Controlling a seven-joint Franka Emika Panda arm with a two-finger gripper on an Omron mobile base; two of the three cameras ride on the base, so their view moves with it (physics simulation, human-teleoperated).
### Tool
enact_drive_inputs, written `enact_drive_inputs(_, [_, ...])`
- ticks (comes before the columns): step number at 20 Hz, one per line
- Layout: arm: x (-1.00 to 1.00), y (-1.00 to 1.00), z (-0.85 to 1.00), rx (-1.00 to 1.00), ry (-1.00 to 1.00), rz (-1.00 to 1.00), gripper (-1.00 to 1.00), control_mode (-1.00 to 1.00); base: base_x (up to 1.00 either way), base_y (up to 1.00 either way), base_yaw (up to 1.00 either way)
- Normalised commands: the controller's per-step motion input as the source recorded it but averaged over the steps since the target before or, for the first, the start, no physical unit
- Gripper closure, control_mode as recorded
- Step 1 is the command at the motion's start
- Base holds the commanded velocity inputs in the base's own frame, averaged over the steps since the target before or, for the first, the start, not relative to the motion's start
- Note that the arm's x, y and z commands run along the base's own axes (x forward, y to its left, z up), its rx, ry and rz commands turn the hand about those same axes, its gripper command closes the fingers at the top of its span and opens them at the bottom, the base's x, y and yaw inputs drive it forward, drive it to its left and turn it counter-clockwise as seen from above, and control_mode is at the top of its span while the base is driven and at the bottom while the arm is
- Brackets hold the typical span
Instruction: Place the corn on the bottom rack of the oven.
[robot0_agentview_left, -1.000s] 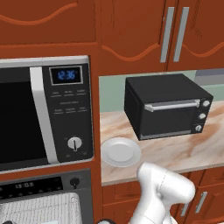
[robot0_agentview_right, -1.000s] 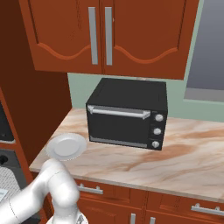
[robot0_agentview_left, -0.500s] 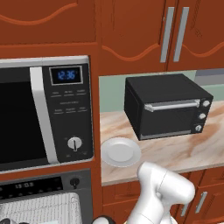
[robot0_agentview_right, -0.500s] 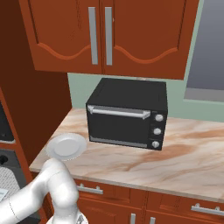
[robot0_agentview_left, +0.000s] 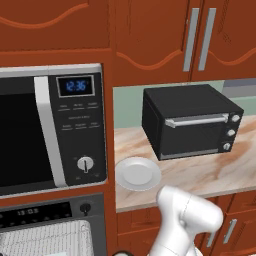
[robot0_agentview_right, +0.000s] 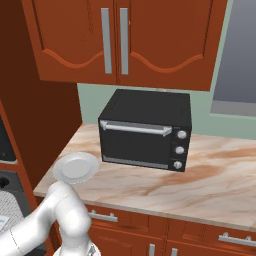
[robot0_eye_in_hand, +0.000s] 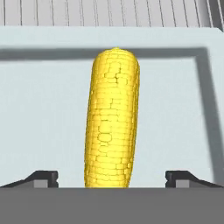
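The corn is one bright yellow cob, rows of little kernels, blunt rounded tip pointing away from the camera in the hand view. It's lying on a pale flat panel with a dark border, with grey wire bars past the far edge. The gripper has its two dark tips spread wide, one on each side of the cob's near end, neither touching it, so it's let go.

Counts: one white plate on the marble counter, one black toaster oven with three knobs, one microwave with one dial, one oven below it with one knob and a wire grid.

Microwave clock reads 12:36. The oven display's too small to read.
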Motion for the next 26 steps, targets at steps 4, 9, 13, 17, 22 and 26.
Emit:
enact_drive_inputs(4, [-0.77, 0.0, 0.68, -0.02, -0.16, 0.0, -1.0, -1.0, 0.0, 0.0, 0.0])
enact_drive_inputs(9, [-0.81, -0.52, 0.77, 0.01, -0.14, 0.0, -1.0, -1.0, 0.0, 0.0, 0.0])
enact_drive_inputs(13, [-0.68, -0.78, 0.83, 0.08, -0.12, 0.0, -1.0, -1.0, 0.0, 0.0, 0.0])
enact_drive_inputs(17, [-0.34, -0.83, 0.88, 0.11, -0.04, 0.0, -1.0, -1.0, 0.0, 0.0, 0.0])
enact_drive_inputs(22, [-0.15, -0.86, 0.58, 0.08, -0.04, 0.0, -1.0, -1.0, 0.0, 0.0, 0.0])
enact_drive_inputs(26, [0.0, -0.72, 0.44, 0.07, 0.0, 0.0, -1.0, -1.0, 0.0, 0.0, 0.0])
